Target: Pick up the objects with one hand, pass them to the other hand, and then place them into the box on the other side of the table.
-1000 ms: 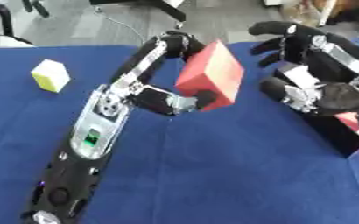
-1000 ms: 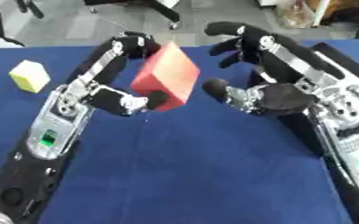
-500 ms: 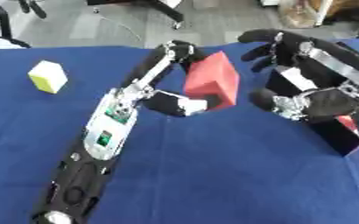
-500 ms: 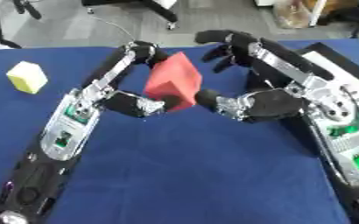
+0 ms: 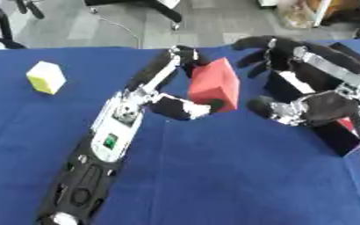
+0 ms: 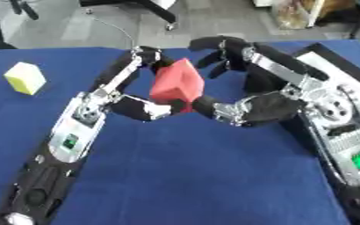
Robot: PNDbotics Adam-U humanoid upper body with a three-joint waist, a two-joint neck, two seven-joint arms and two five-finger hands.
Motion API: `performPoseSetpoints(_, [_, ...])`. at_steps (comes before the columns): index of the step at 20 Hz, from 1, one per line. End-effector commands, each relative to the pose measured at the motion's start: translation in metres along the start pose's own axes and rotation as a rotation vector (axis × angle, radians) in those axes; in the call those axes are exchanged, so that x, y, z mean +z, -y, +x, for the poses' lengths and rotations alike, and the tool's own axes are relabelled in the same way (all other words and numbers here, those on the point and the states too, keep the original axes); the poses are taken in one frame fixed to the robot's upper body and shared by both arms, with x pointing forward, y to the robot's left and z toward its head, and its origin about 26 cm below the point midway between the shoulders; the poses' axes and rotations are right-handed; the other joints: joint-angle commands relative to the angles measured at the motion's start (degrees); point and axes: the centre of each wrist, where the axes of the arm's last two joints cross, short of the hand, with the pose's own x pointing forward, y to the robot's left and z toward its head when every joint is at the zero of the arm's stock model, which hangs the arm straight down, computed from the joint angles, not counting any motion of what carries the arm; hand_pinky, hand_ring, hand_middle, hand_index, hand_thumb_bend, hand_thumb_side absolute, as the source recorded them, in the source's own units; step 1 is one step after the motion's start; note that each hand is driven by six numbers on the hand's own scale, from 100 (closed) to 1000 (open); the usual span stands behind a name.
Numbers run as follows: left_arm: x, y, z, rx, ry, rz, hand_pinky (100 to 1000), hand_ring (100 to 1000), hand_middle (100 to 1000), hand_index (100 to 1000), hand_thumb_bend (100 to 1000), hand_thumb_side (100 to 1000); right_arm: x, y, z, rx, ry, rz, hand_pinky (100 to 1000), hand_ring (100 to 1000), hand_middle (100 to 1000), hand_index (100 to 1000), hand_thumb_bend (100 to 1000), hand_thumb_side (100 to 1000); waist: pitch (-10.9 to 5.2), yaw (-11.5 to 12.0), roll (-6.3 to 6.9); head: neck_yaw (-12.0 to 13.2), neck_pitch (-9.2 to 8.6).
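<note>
Your left hand [image 5: 185,102] pinches the red rectangular block [image 5: 214,85] between thumb below and fingers above, holding it tilted above the blue cloth-covered table [image 5: 214,176], near the centre. Your right hand [image 6: 248,103] stands at the block's 3 o'clock, spread wide and holding nothing: its fingers [image 6: 214,46] arch over the block's top corner and its thumb [image 6: 206,105] lies just beside the lower edge; whether either touches the block you cannot tell. A yellow block [image 5: 45,77] rests on the cloth at 9 o'clock, well apart. The dark box [image 5: 338,136] sits at the table's 3 o'clock edge.
</note>
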Motion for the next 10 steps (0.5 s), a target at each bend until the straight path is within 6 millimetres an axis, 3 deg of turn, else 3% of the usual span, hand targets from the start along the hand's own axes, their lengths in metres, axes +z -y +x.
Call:
performPoseSetpoints(1, [-0.0084,-0.006,0.0113,-0.021,0.054,0.022,555,482,500,610,434,391,0.0022,0.0076,0.0066,0.036,0.004,0.01,749,833,915,945,404,513,-1.65,-0.08,-0.82,-0.2,0.32])
performPoseSetpoints(10, [-0.0106,-0.0087,0.0184,-0.034,0.096,0.025,560,484,502,613,427,395,0.0014,0.0076,0.001,0.091,-0.032,-0.021,750,834,915,948,400,511,-1.59,-0.16,-0.87,-0.29,0.32])
